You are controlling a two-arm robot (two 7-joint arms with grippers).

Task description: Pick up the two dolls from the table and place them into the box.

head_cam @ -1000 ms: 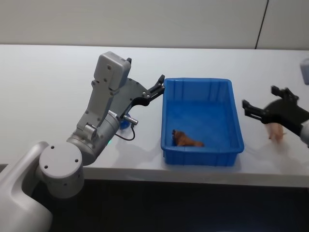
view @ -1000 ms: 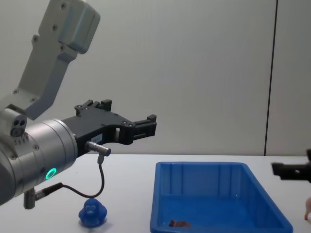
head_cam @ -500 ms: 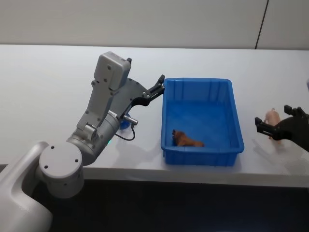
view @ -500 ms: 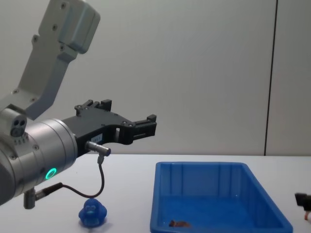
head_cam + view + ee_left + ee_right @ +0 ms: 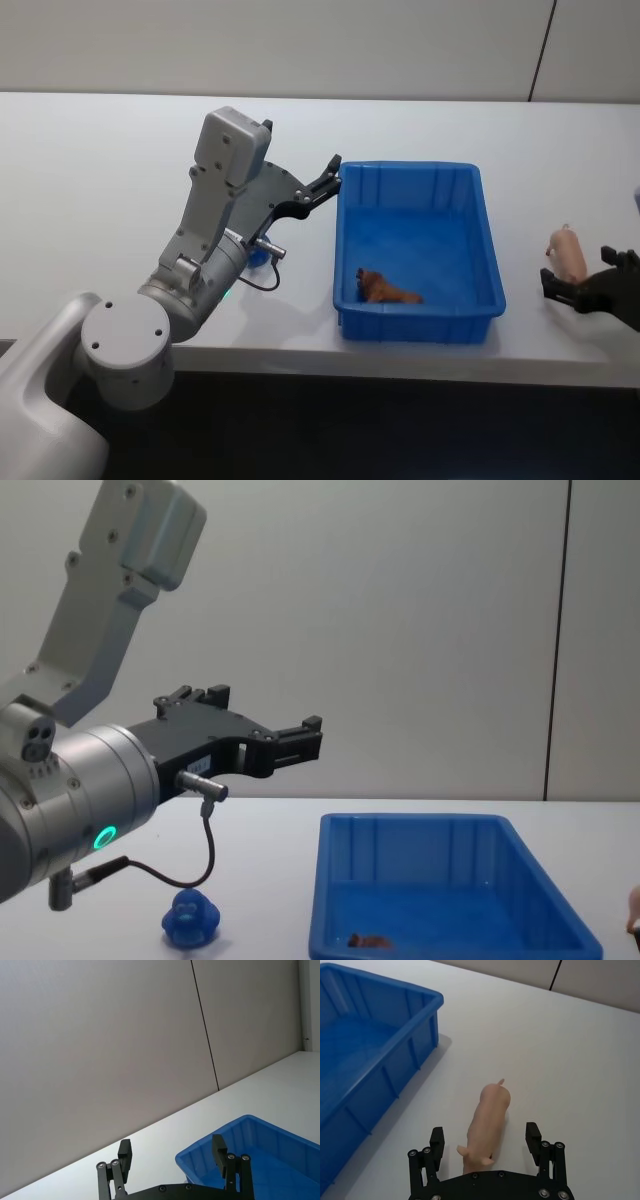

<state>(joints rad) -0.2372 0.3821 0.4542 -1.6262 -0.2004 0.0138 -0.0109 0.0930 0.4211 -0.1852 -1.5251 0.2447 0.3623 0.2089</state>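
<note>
The pale-pink pig doll (image 5: pixel 566 252) lies on the table right of the blue box (image 5: pixel 489 255). My right gripper (image 5: pixel 578 268) sits low at its near end. In the right wrist view it (image 5: pixel 485 1140) is open, its fingers (image 5: pixel 437 1142) on either side of the pig doll's (image 5: pixel 487 1122) near end without touching. The blue doll (image 5: pixel 190 918) stands on the table left of the box (image 5: pixel 330 900), half hidden by my left arm in the head view (image 5: pixel 258 256). My left gripper (image 5: pixel 325 185) hangs open and empty above the box's left rim (image 5: pixel 200 1152).
A small brown figure (image 5: pixel 388 290) lies in the box's near part, also seen low in the chest view (image 5: pixel 370 941). The raised left forearm (image 5: pixel 225 190) stands over the blue doll. White table extends behind the box and to the far left.
My right gripper has dropped and pulled back toward the table's near right, uncovering the pig doll in the head view. The left arm and both dolls have not moved.
</note>
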